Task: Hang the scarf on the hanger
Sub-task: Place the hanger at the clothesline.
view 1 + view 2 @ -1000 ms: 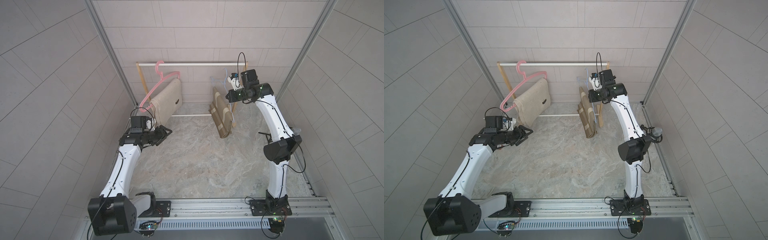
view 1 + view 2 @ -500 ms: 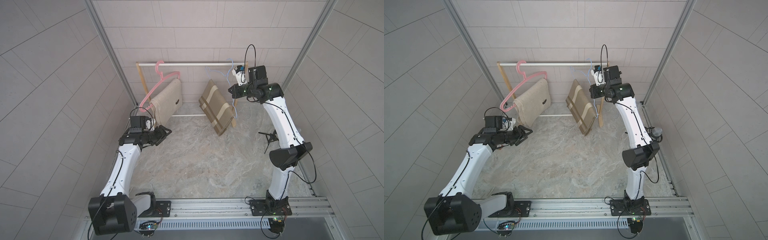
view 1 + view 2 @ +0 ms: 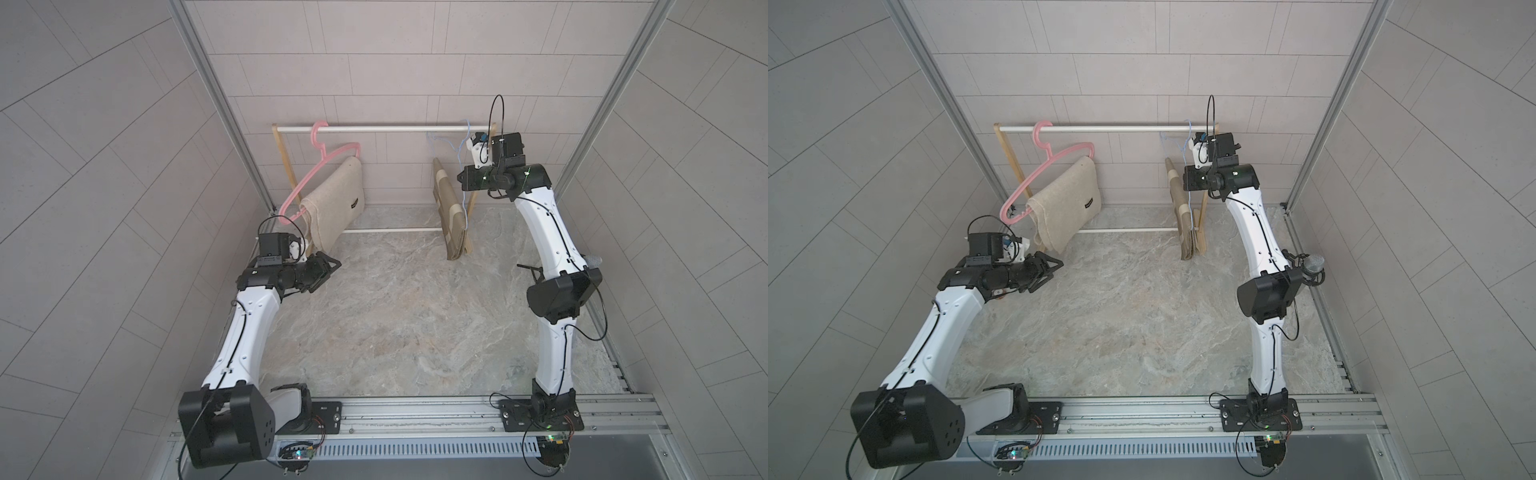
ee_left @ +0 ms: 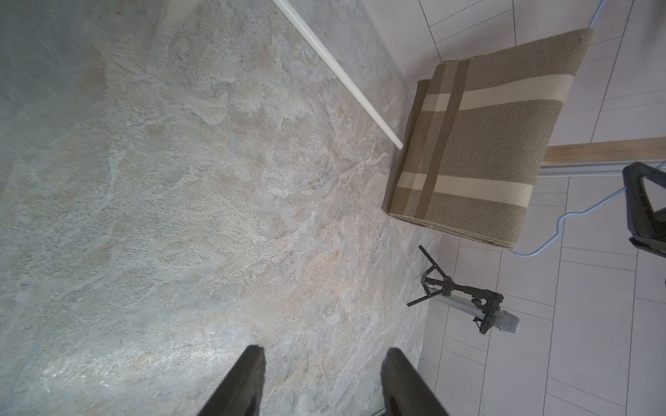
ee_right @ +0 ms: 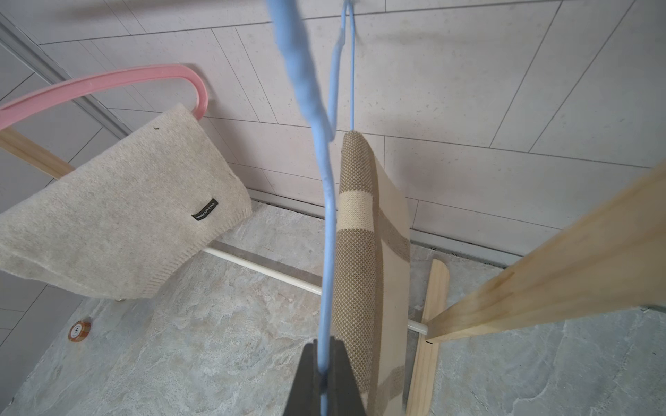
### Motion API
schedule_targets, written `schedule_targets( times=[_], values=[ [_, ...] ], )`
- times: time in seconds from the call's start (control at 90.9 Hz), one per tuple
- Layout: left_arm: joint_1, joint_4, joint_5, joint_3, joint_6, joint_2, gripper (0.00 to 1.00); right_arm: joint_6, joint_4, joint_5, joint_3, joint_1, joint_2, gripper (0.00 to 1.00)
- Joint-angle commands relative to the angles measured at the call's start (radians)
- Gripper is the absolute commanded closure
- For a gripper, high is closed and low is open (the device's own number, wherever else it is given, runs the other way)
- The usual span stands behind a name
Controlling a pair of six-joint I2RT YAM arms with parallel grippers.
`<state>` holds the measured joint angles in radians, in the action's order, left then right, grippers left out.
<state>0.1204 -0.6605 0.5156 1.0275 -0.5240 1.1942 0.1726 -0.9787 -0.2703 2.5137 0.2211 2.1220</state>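
The brown striped scarf [image 3: 449, 216] [image 3: 1183, 216] [image 4: 475, 144] [image 5: 356, 252] is folded over the bottom wire of a thin blue hanger [image 3: 459, 151] [image 3: 1183, 145] [image 5: 326, 216]. It hangs edge-on at the right end of the white rail [image 3: 395, 129]. My right gripper [image 5: 323, 347] [image 3: 461, 183] is shut on the hanger's wire, beside the scarf. The hook reaches up to the rail; I cannot tell whether it rests on it. My left gripper [image 4: 324, 351] [image 3: 334, 264] [image 3: 1059, 264] is open and empty, low over the floor at the left.
A pink hanger [image 3: 320, 166] [image 5: 108, 83] with a cream scarf [image 3: 336, 199] [image 5: 119, 223] hangs at the rail's left end. The rack's wooden leg [image 5: 540, 288] stands close to my right gripper. A microphone on a small tripod [image 4: 479, 309] [image 3: 1312, 264] stands by the right wall.
My right arm has swung the blue hanger: the scarf turned broadside and out to the left, and now hangs edge-on again near the rack's right leg. The left arm has not moved.
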Motion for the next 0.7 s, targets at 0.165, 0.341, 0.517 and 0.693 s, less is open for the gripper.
schedule_targets(
  times=[0.165, 0.341, 0.517, 0.693],
  values=[
    [0.016, -0.017, 0.016, 0.003, 0.015, -0.029, 0.45, -0.012, -0.003, -0.013, 0.037, 0.004, -0.040, 0.90],
    [0.020, -0.035, 0.015, 0.013, 0.015, -0.058, 0.45, -0.020, -0.027, 0.006, 0.021, 0.004, -0.101, 0.64],
    [0.028, -0.078, -0.043, 0.043, 0.049, -0.110, 0.40, -0.024, -0.023, 0.044, -0.090, 0.008, -0.243, 0.40],
    [0.045, -0.010, -0.217, 0.033, 0.048, -0.202, 0.22, 0.012, 0.128, 0.069, -0.459, 0.008, -0.534, 0.26]
  ],
)
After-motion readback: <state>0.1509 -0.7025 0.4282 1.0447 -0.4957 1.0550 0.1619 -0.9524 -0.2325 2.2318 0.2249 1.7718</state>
